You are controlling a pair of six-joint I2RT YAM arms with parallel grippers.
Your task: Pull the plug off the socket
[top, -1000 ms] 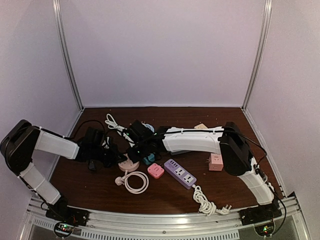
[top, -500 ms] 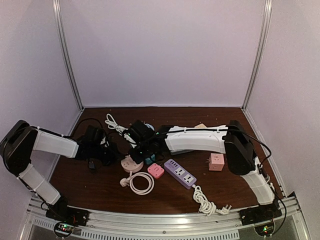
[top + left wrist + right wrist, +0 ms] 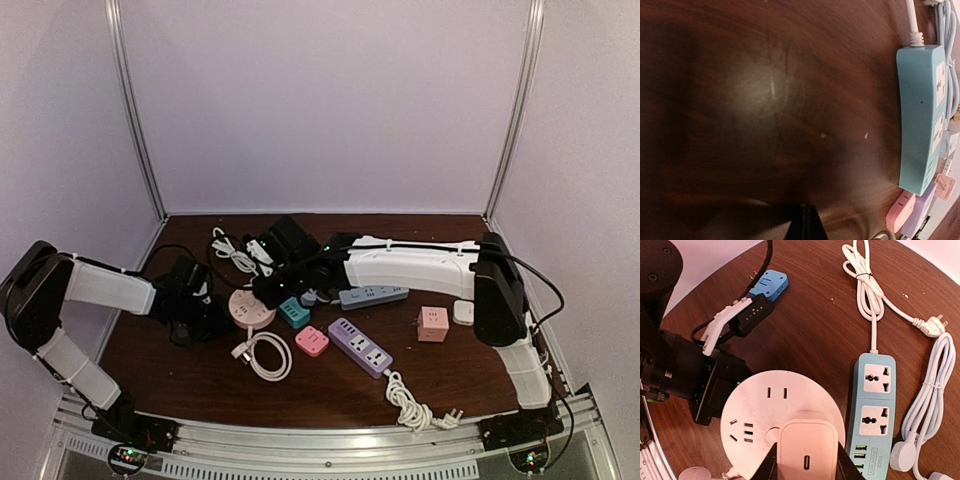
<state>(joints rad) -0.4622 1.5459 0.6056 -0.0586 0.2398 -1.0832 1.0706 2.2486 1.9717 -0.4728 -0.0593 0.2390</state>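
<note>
A: Plug: which way does it point, and what's the long axis?

B: The pale pink square charger plug (image 3: 807,440) has its oval-port face up at the right wrist camera and its prong end down toward the round pinkish-white socket disc (image 3: 755,405). It looks squarish from above, so the long axis isn't readable. It sits over the disc's side nearest the teal power strip (image 3: 874,405). That is left of centre on the dark wood table (image 3: 190,380), closer to the left edge than the right.

A: Pincers, left first.

B: On the left gripper (image 3: 806,226) the tips are pressed together with nothing between, low over bare wood. In the top view it's just beside the disc on the left-edge side; contact unclear. The right gripper (image 3: 806,461) is clamped on the plug, one dark finger on each side.

A: Anything hidden?

B: The prongs are under the plug body, so I can't tell if they're in the slots or out. The bottom frame edge cuts off the right fingers. The left wrist view is dim and blurred, with the strip near its right side. In the top view the plug can't be made out.

A: Versus half a second ago?

B: The disc has slid toward the far-left corner, and the white coiled cord (image 3: 265,355) went with it. The right arm (image 3: 400,272) has swung its elbow toward the right edge, uncovering the strip. The left arm (image 3: 105,288) is about the same.
</note>
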